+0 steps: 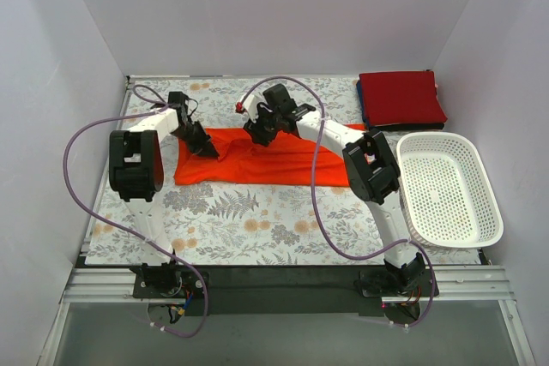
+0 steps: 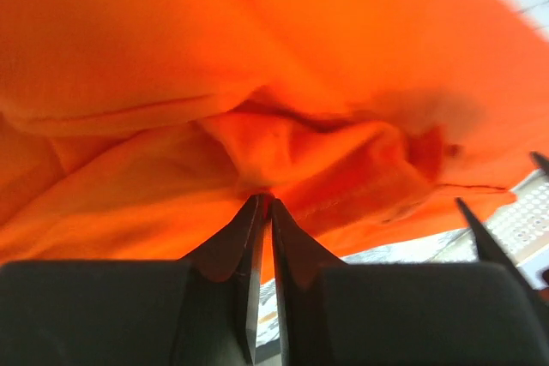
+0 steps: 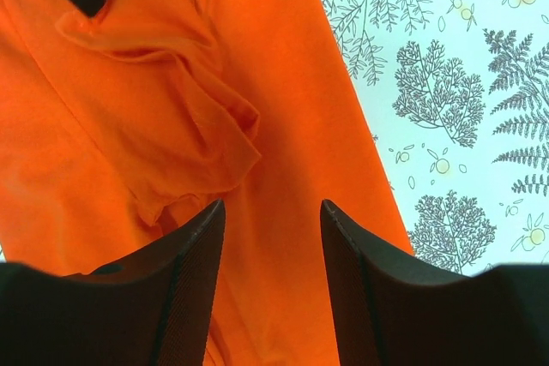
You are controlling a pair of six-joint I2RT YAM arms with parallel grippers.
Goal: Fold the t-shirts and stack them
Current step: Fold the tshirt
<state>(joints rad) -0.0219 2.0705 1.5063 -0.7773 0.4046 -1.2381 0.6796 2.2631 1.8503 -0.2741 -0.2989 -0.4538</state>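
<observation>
The bright orange-red t-shirt (image 1: 266, 160) lies stretched across the middle of the floral cloth. My left gripper (image 1: 206, 148) is at its left end and is shut on a pinch of the orange-red fabric (image 2: 283, 160), as the left wrist view shows. My right gripper (image 1: 258, 134) hovers over the shirt's far edge, open and empty, its jaws spread above the orange-red fabric (image 3: 274, 126). A folded crimson t-shirt (image 1: 401, 98) lies at the back right on top of a blue one (image 1: 363, 105), of which only an edge shows.
A white perforated basket (image 1: 446, 188) stands at the right edge. The floral-patterned cloth (image 1: 249, 220) covers the table. White walls close in the left, back and right sides.
</observation>
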